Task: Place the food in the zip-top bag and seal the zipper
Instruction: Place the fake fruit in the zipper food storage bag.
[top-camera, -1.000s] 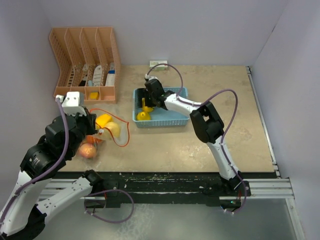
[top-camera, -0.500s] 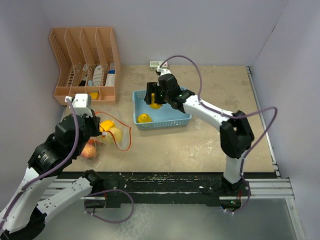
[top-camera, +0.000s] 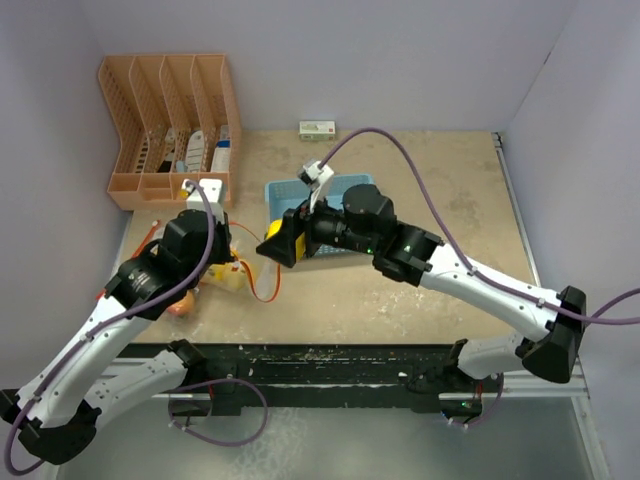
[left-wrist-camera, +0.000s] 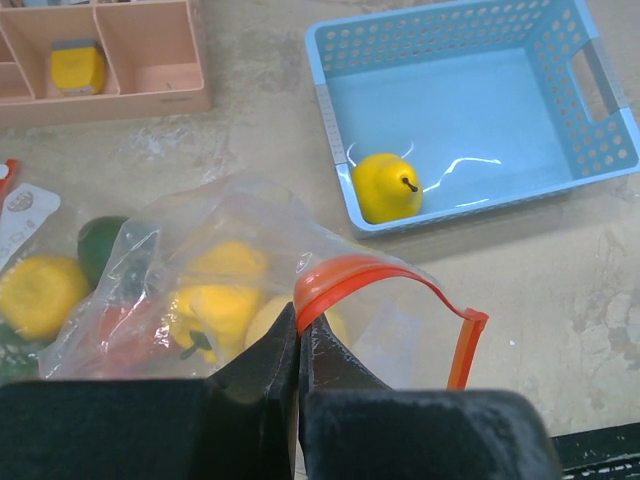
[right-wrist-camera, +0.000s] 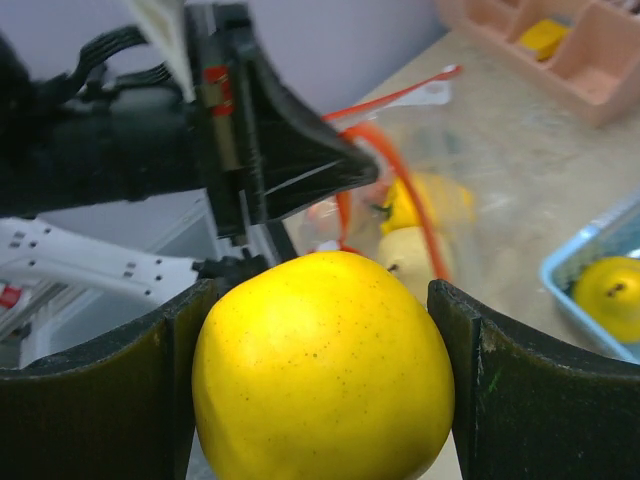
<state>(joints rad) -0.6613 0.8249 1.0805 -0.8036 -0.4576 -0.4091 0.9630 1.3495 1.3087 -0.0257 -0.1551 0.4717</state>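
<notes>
My left gripper is shut on the orange zipper rim of the clear zip-top bag and holds its mouth up. The top view shows the gripper over the bag. Several yellow, red and green toy fruits lie inside the bag. My right gripper is shut on a round yellow fruit and holds it in the air just right of the bag's mouth. It also shows in the top view. One yellow pear lies in the light-blue basket.
The basket sits just behind my right arm. A pink desk organizer with small items stands at the back left. A small white box lies at the back wall. Walls close in on the left, back and right.
My right gripper has lifted a yellow fruit out of the basket and carried it left to the bag's mouth. My left gripper has shifted right, still holding the bag's rim.
</notes>
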